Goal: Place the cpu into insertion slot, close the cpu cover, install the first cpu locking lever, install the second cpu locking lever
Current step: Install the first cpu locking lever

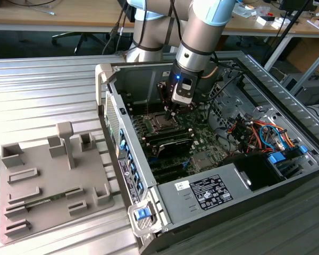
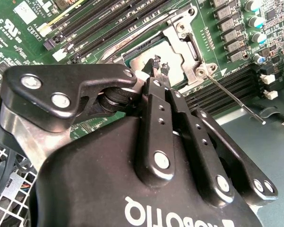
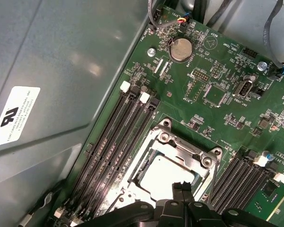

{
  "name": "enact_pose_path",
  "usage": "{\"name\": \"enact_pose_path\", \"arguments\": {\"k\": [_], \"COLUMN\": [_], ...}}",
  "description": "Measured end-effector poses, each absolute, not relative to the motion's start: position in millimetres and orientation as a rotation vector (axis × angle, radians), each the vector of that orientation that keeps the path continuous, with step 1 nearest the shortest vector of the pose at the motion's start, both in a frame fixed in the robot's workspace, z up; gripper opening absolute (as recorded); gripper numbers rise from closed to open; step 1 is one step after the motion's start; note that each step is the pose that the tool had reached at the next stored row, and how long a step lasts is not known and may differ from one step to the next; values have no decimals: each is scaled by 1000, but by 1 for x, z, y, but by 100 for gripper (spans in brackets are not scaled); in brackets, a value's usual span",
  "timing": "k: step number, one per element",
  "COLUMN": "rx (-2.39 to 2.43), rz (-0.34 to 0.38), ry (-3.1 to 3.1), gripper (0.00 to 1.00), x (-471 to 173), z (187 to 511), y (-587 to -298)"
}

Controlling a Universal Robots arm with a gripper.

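Cpu point(image 3: 164, 178) lies framed by cpu cover point(image 3: 185, 150); second wrist view shows fingers point(image 2: 155, 113) together.

We see bright, even light in the exterior view, bleaching the ribbed table point(image 1: 37, 95) toward its edge on the exterior view's left, while the computer case point(image 1: 122, 154) stays dimmer inside. In the first wrist view, soft glare patches the case wall point(image 3: 71, 61) and whitens the cpu point(image 3: 166, 178).

white sticker point(image 3: 14, 116) on case wall point(image 3: 61, 56): black logo mark | label point(image 1: 210, 192) on power supply point(image 1: 173, 212): print unreadable
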State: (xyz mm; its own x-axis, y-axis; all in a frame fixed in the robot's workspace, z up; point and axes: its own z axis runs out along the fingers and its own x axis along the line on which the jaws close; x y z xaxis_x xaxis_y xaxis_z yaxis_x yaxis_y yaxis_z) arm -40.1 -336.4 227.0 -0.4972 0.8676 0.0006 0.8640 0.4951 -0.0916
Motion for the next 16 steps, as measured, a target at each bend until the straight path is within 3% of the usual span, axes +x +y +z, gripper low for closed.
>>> {"name": "enact_pose_path", "arguments": {"k": [16], "rx": [-1511], "rz": [123], "ry": [-2700], "gripper": [11], "x": [-40], "z": [227], "y": [-336]}}
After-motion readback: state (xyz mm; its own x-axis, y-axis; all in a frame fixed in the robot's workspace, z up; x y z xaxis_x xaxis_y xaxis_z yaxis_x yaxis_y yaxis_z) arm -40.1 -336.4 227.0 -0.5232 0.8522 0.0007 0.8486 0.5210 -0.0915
